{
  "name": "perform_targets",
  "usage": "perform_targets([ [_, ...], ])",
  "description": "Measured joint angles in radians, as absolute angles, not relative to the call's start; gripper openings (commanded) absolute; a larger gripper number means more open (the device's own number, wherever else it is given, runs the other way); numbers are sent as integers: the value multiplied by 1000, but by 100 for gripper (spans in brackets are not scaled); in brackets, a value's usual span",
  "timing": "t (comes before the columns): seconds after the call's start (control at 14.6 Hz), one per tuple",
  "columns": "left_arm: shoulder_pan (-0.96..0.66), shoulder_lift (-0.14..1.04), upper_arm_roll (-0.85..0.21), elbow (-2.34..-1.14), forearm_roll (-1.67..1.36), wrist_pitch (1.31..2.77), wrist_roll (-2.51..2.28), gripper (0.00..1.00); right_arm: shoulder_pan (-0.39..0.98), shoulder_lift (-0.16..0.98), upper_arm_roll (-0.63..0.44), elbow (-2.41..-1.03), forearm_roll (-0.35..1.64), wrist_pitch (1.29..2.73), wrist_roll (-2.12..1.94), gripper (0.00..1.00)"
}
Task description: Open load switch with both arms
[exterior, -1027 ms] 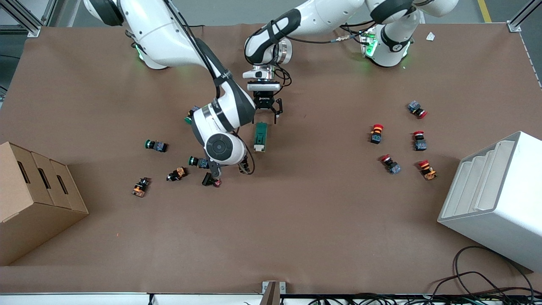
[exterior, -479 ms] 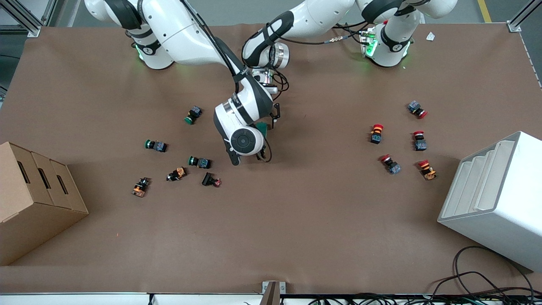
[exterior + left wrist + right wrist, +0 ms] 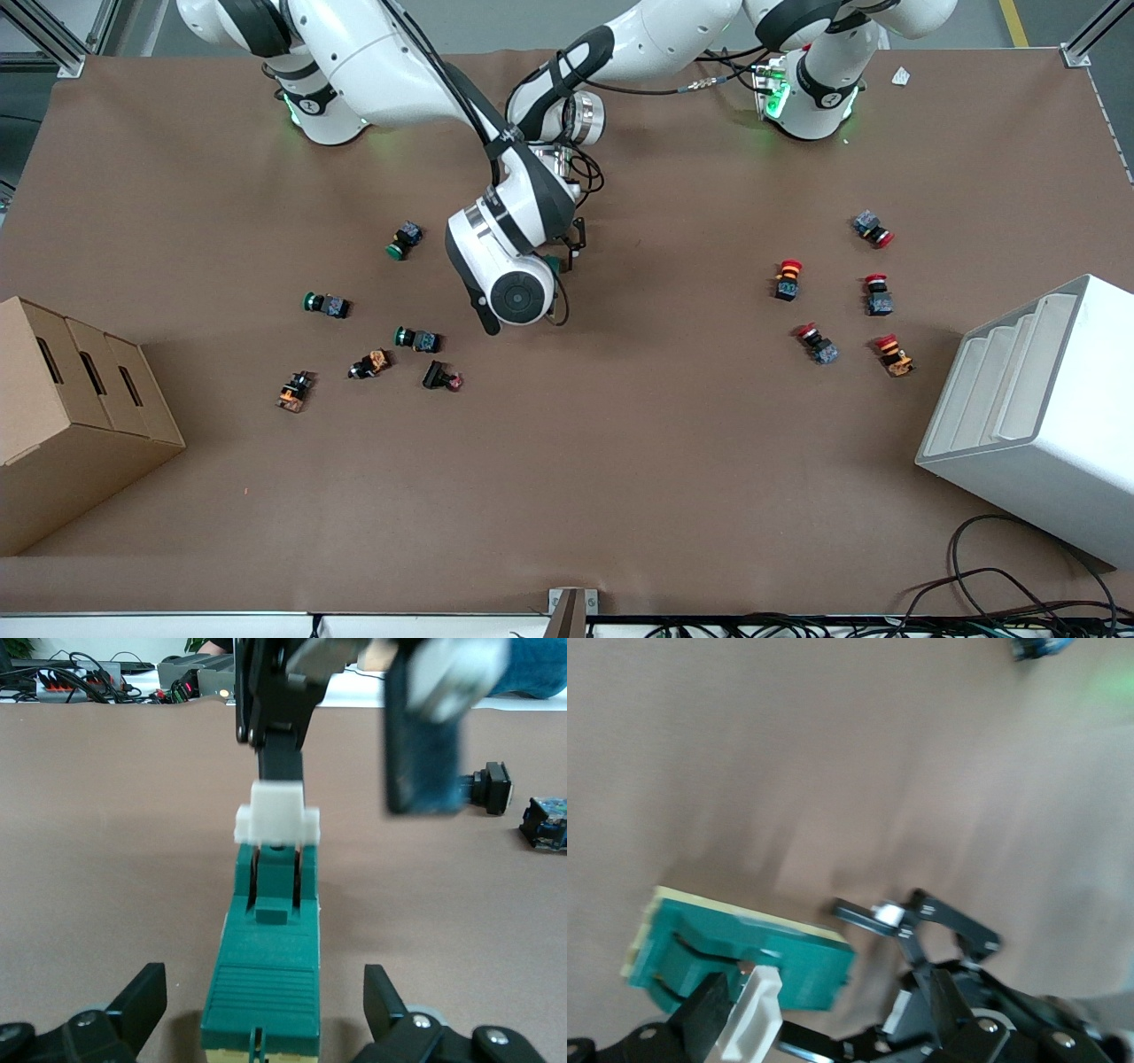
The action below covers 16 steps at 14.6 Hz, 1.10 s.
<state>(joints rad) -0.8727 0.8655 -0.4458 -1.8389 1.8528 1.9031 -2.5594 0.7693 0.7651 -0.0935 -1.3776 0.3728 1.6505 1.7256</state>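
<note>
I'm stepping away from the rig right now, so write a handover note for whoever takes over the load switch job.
Left end effector: open, fingers either side of the load switch's green body, not gripping.
Right end effector: open at the white tab end, one finger right by the tab.
Load switch: flat on the table, mid-table, under the right wrist.
Done: both arms positioned.
Left: probably close both, then pull the tab open.
</note>
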Motion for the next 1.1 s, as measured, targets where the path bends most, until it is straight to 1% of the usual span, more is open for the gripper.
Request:
perform_targets([
  [0.14, -873, 866, -445, -1836, 1853, 1903, -2559, 99, 770, 755, -92, -1376, 373, 1600, 1723, 100],
  [0.27, -873, 865, -445, -1835, 1853, 1903, -2559, 99, 774, 758, -88, -1388, 373, 1589, 1719, 100],
  [0.41, -873, 866, -444, -1835, 1853, 1903, -2558, 99, 790, 765, -87, -1408, 372, 1598, 1717, 100],
  [0.68, -873, 866, -444, -1836, 1853, 1903, -2558, 99, 817, 773, -87, -1463, 364, 1661, 1716, 100],
  [0.82, -873, 866, -444, -1836, 1853, 1903, -2558, 99, 819, 772, -88, -1468, 345, 1659, 1697, 100],
  [0.96, -873, 866, -443, -1836, 1853, 1903, -2558, 99, 811, 762, -104, -1463, 297, 1640, 1592, 100],
  [1.1, -872, 866, -442, -1835, 1853, 1903, -2558, 99, 769, 718, -142, -1448, 223, 1628, 1392, 100],
])
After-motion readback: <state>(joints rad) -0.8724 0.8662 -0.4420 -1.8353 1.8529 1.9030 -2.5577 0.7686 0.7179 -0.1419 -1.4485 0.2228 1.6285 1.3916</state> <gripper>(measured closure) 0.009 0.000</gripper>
